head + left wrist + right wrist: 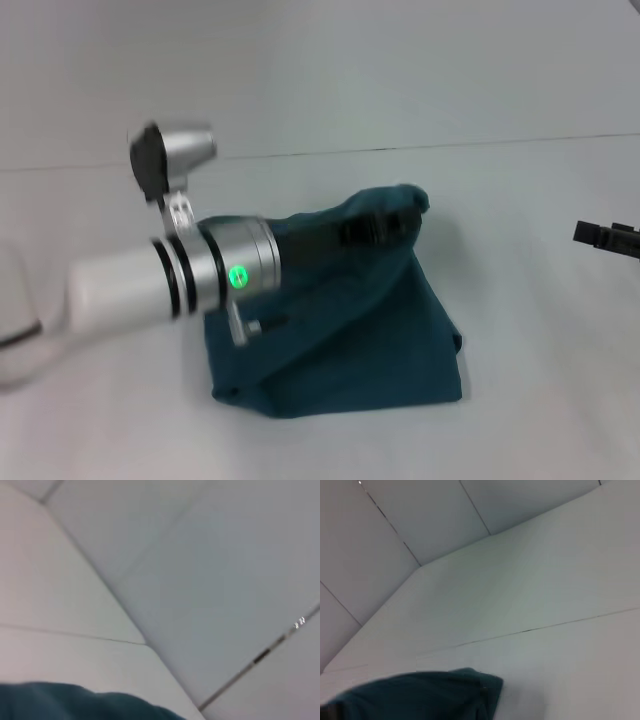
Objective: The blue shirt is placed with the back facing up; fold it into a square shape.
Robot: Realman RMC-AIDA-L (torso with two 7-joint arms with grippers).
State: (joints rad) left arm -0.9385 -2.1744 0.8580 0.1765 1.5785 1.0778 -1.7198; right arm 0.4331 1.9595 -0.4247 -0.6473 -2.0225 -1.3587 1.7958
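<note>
On our left, the left gripper (385, 228) reaches across the blue shirt (370, 340), blurred; its jaws are lost against the cloth, so we cannot tell their state. The soft teal fabric sits bunched mid-counter (540, 200), one corner lifted. At far right, the right gripper (606, 237) is cut off, its jaws unreadable.

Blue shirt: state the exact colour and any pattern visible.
The blue shirt is plain dark teal-blue, no lettering showing; head view shows it best.
</note>
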